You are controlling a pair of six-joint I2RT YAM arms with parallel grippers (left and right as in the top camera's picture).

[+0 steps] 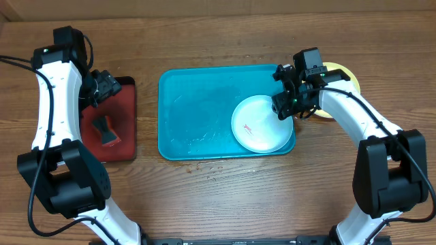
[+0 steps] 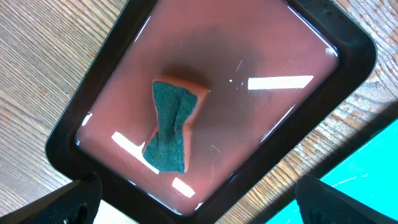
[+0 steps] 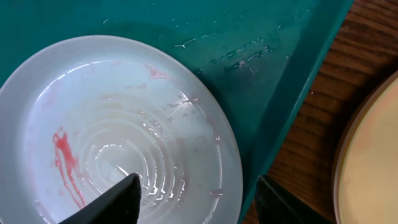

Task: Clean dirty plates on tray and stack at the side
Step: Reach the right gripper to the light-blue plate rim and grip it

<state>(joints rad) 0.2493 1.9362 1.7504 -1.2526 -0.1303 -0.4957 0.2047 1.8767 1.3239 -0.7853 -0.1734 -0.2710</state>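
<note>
One smeared white plate [image 1: 259,124] lies lower right in the tray [image 1: 191,102], right fingers [image 1: 289,107] open over its rim. Left fingers [image 1: 102,86], open, hang above the sponge [image 1: 105,131]. Upper right, a yellow plate [image 1: 338,70] rests on the worktop [image 1: 218,197]; washing remains.

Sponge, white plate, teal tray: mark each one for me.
sponge [image 2: 169,127]: left wrist view, on the green scouring face near its pinched middle.
white plate [image 1: 267,125]: overhead view, on the bare centre, right of the red smear.
teal tray [image 1: 194,102]: overhead view, on the bare floor of its left half.
</note>
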